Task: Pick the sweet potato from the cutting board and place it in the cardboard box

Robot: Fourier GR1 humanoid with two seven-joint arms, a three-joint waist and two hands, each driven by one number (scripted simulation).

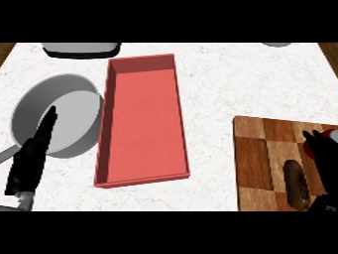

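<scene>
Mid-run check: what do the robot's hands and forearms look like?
Both hands are plain black, with no markings or cables showing. The left hand is long and slim, tapering to thin fingers, with a bit of light grey forearm below it. The right hand reads as a bulkier black shape; its forearm barely shows at the lower edge.

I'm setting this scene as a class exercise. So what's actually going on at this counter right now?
A robot is partway through moving a vegetable. Its right hand, open, hovers over the wooden cutting board, just right of the sweet potato, which lies on the board and is not yet grasped. The red cardboard box in the middle of the counter has nothing in it. The left hand rests open at the left, over the edge of a grey pan.
</scene>
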